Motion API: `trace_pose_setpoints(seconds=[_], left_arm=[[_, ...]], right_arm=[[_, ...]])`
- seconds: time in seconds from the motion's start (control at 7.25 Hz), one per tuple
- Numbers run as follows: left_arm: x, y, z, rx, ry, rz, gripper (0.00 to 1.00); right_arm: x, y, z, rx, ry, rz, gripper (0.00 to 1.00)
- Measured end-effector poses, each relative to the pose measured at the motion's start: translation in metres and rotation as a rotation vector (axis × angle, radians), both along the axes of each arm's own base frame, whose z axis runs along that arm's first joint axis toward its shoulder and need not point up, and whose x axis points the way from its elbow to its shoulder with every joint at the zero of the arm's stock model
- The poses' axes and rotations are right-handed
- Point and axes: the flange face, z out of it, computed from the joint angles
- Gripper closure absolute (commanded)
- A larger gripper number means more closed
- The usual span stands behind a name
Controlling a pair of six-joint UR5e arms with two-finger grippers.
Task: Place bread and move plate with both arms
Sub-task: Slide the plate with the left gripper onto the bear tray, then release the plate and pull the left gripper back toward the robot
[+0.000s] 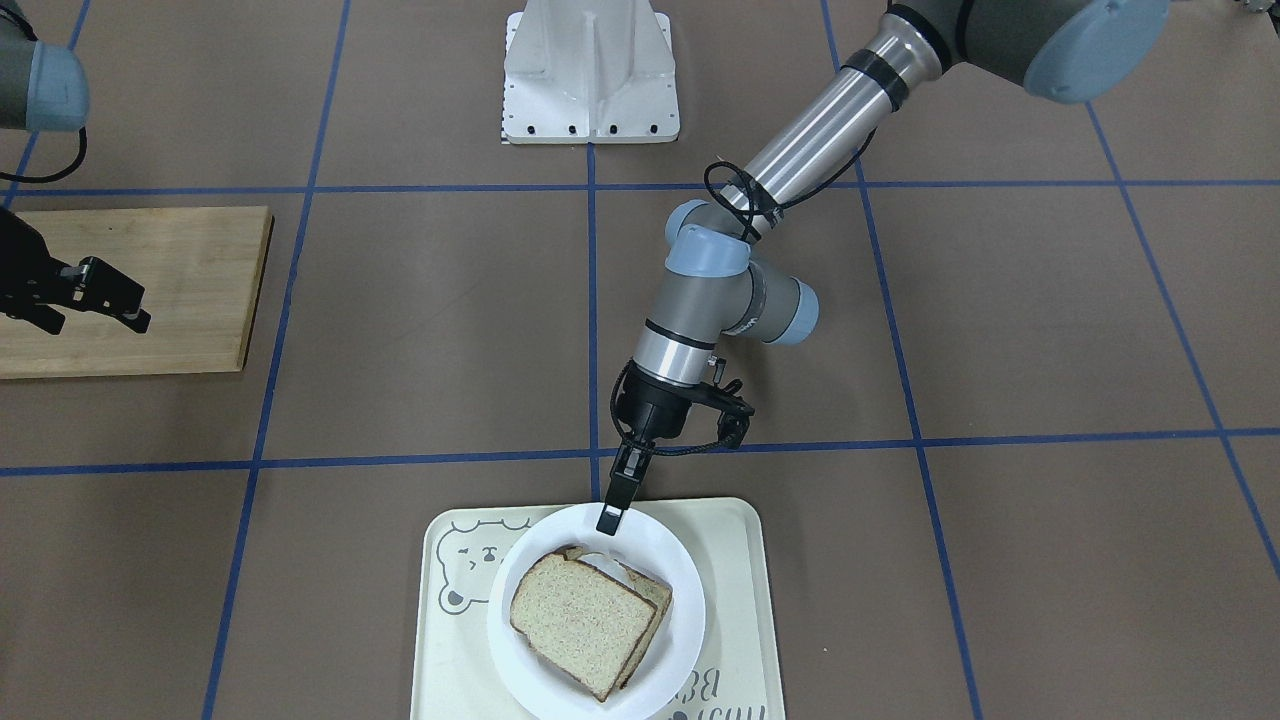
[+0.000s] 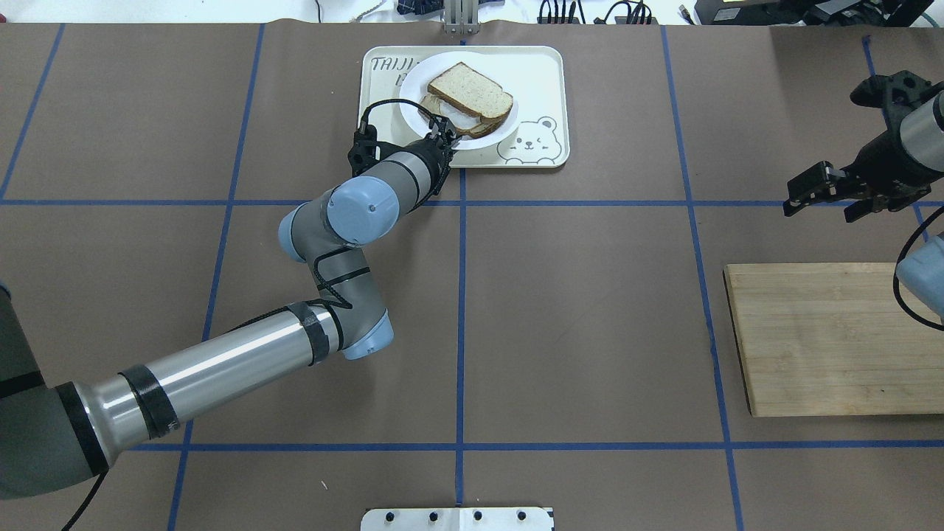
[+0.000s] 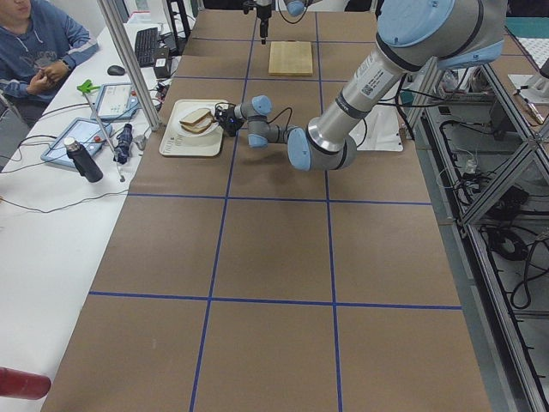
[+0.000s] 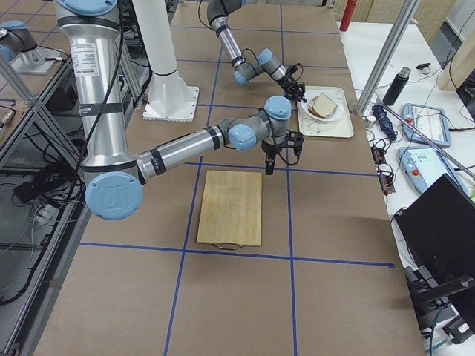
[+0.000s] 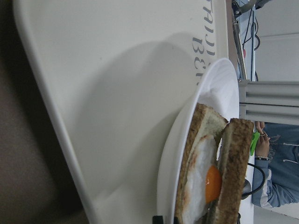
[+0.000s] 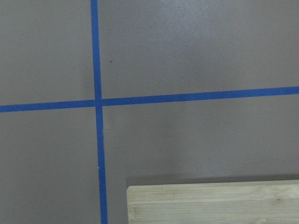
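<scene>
White glazed rim is your weak spot here. In the front-facing view the left claw (image 1: 611, 518) sits on the robot-side edge of the plate (image 1: 690, 610), which rests on the cream tray (image 1: 742, 620) with the bread (image 1: 575, 620) laid askew over the egg slice (image 1: 658, 592). You cannot tell whether the fingers pinch the rim or merely touch it. Pull from that one thin edge and the plate may tip or slip free, and the loose bread could slide off. The left arm (image 1: 690, 320) is stretched far out, its wrist angled well away from straight down. The right claw (image 1: 97, 318) hangs spread and empty near the wooden board (image 1: 190, 300), well apart from the plate. Overhead, the left forearm slants toward the tray while the right claw hovers just beyond the board. The left wrist view shows yolk peeking between the slices, so the stack is uneven. The right wrist view gives only brown surface (image 6: 196, 51), blue tape (image 6: 98, 140) and the board's edge.
</scene>
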Motion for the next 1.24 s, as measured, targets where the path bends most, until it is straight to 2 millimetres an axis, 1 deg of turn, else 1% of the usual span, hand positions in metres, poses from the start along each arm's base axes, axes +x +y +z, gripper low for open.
trace_pose_setpoints(seconds=[0.14, 0.28, 0.41, 0.55, 0.83, 0.97, 1.1, 1.24], left_arm=[[-0.006, -0.004, -0.004, 0.007, 0.004, -0.003, 0.02], [-0.020, -0.010, -0.012, 0.029, 0.004, 0.001, 0.02], [-0.037, -0.008, -0.015, 0.059, -0.014, 0.020, 0.02], [-0.060, 0.005, -0.005, 0.079, -0.033, 0.055, 0.03], [-0.108, 0.041, 0.031, 0.098, -0.052, 0.141, 0.03], [-0.131, 0.055, 0.051, 0.140, -0.103, 0.175, 0.02], [-0.159, 0.073, 0.078, 0.204, -0.185, 0.200, 0.02], [-0.190, 0.087, 0.109, 0.276, -0.295, 0.219, 0.02]], right_arm=[[0.000, 0.000, 0.000, 0.000, 0.002, 0.001, 0.00], [0.000, 0.000, 0.000, 0.002, 0.002, 0.002, 0.00], [0.001, 0.000, -0.002, 0.005, -0.001, 0.002, 0.00], [0.001, 0.000, -0.004, 0.006, -0.002, 0.003, 0.00], [0.001, 0.000, -0.005, 0.008, -0.002, 0.007, 0.00], [0.001, 0.000, -0.007, 0.012, -0.004, 0.009, 0.00], [0.002, 0.000, -0.009, 0.016, -0.007, 0.011, 0.00], [0.004, 0.000, -0.010, 0.021, -0.009, 0.016, 0.00]])
